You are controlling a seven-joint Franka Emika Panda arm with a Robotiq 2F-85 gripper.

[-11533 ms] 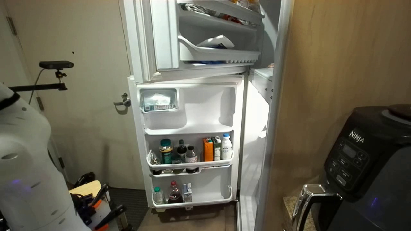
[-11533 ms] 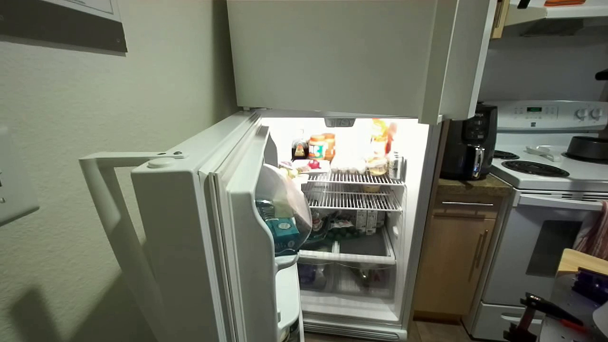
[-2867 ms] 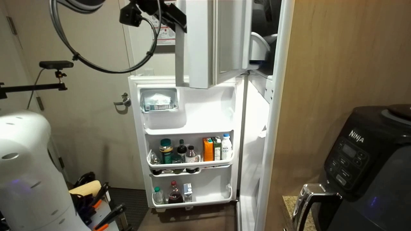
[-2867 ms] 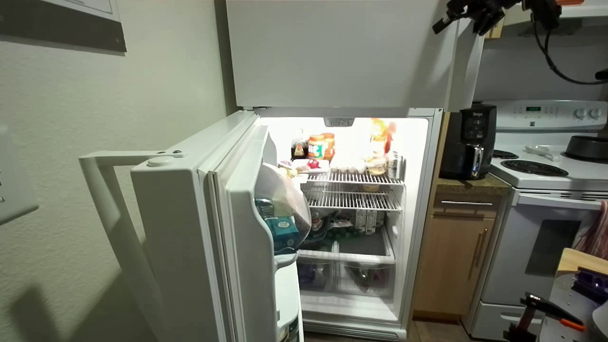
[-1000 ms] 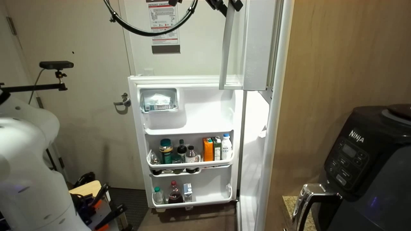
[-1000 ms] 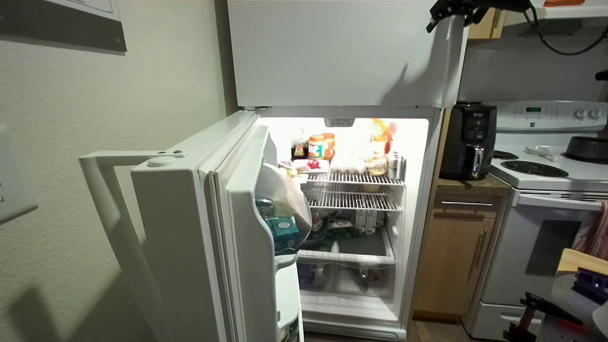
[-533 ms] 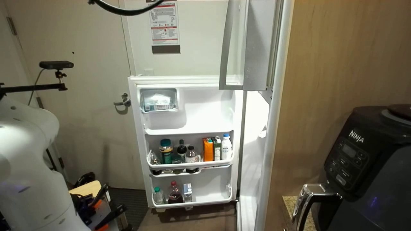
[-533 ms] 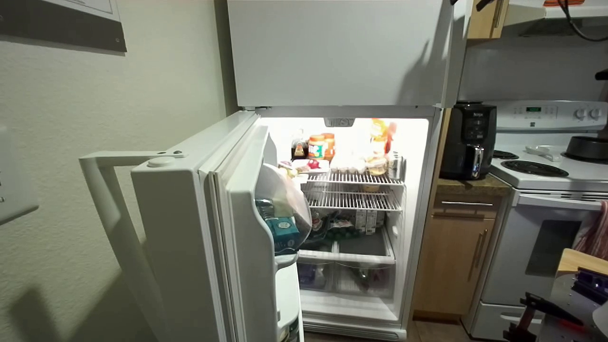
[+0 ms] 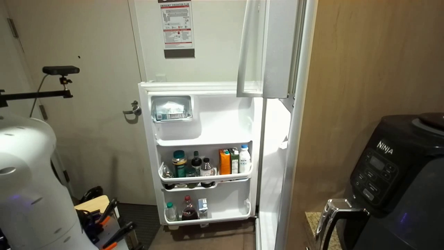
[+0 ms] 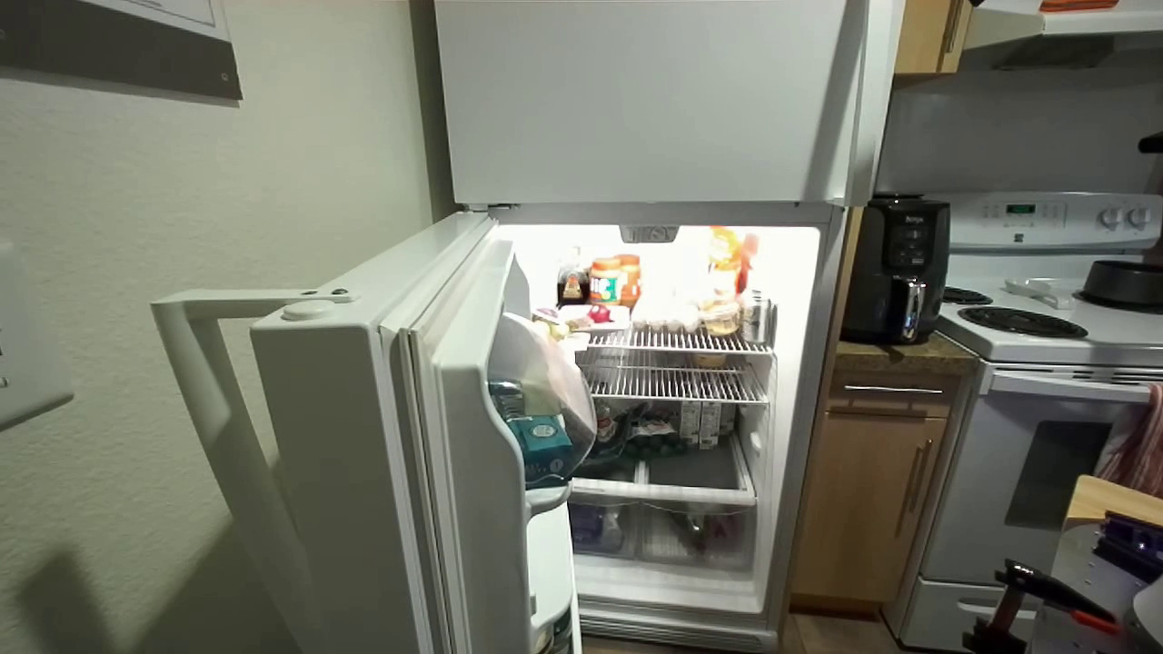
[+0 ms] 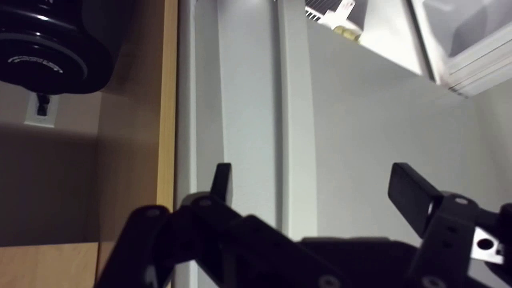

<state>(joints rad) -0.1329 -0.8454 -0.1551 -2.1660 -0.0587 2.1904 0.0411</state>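
Observation:
My gripper is open and empty in the wrist view, with its two black fingers wide apart. It is out of view above in both exterior views. The white upper refrigerator door stands shut or nearly shut; its side also shows in an exterior view. Its long white handle runs upright along the free edge. In the wrist view, a pale upright strip that looks like this handle lies between the fingers in the picture; I cannot tell how near it is. The door's front fills the right part.
The lower refrigerator door stands wide open, with bottles and cartons in its racks. Lit wire shelves with food show inside. A black air fryer stands beside the refrigerator, near the stove. A wood panel flanks the refrigerator.
The upper door has swung from partly open to shut or nearly shut, with my gripper at its handle on the way. In the last second my gripper has moved up, out of both exterior views.

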